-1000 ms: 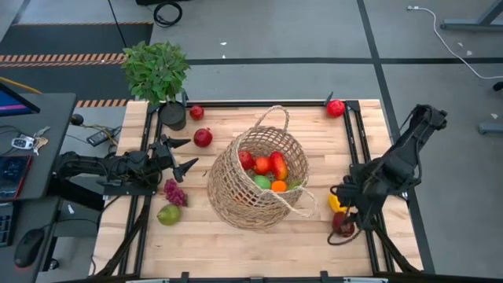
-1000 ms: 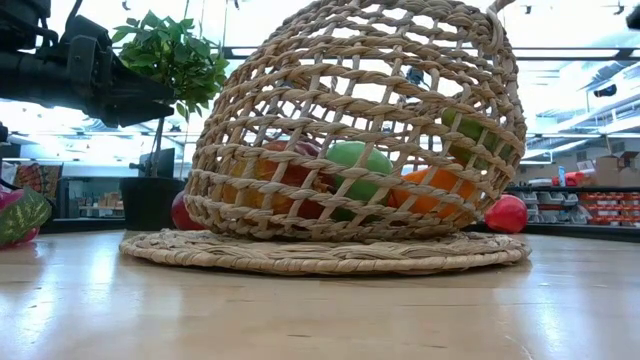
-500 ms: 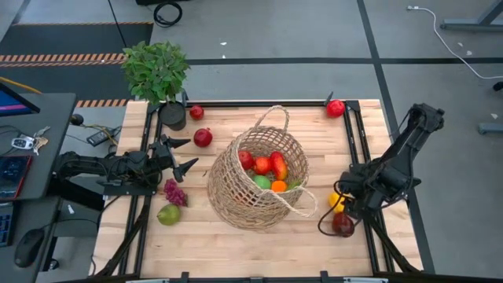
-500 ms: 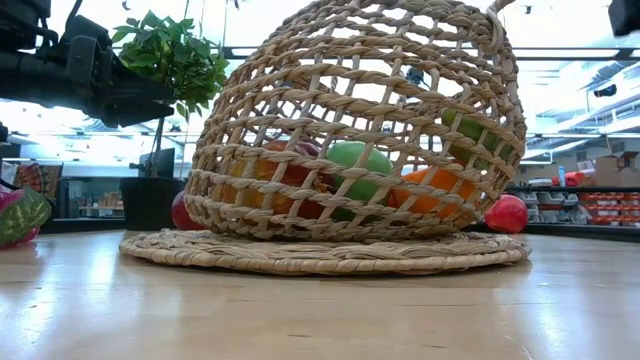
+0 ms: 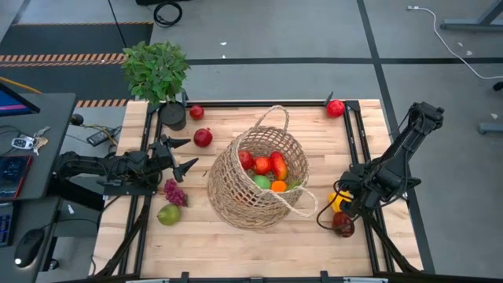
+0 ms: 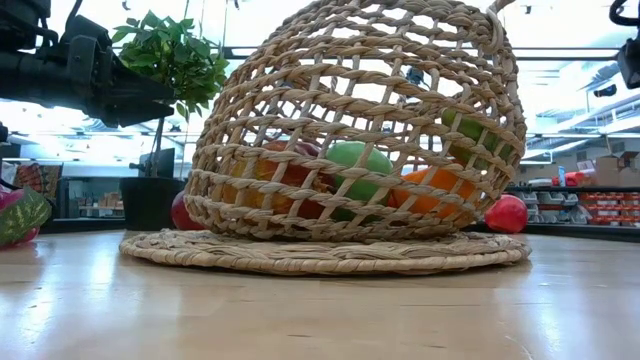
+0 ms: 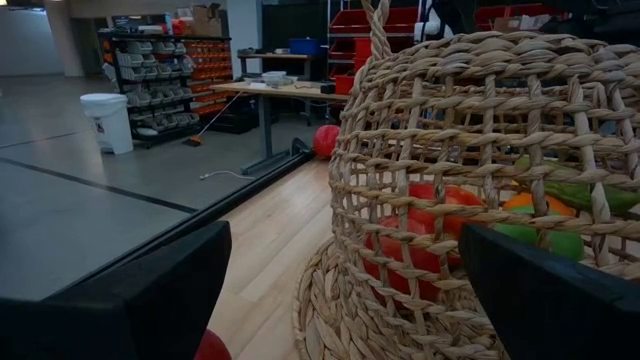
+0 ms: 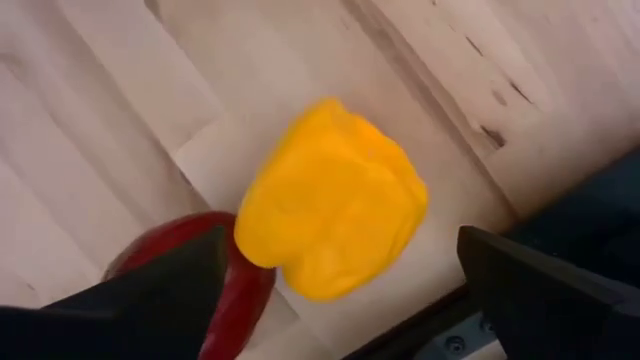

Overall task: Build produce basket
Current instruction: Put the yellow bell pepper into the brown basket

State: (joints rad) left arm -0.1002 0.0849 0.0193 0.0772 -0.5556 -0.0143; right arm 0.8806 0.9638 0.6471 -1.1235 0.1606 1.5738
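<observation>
The tan wicker basket (image 5: 255,185) sits mid-table, tipped so its mouth shows from above, with red, orange and green produce (image 5: 267,169) inside. My right gripper (image 5: 333,211) hangs open over a yellow pepper (image 8: 335,210) and a dark red piece (image 8: 190,270) near the table's right edge. Its fingers stand either side of the pepper without touching it. My left gripper (image 5: 187,156) is open and level, left of the basket (image 7: 470,180). Loose on the table lie purple grapes (image 5: 174,191), a green pear (image 5: 168,214) and a dark red fruit (image 5: 203,137).
A leafy potted plant (image 5: 157,72) stands at the far left corner with a small red fruit (image 5: 196,112) beside it. Another red fruit (image 5: 336,108) lies at the far right. Dark rails (image 5: 357,149) run along both table sides. There is bare wood along the near edge.
My right gripper has come down and tipped toward the yellow pepper and the dark red piece by the right edge, still open. The left arm, the basket and the produce have kept still.
</observation>
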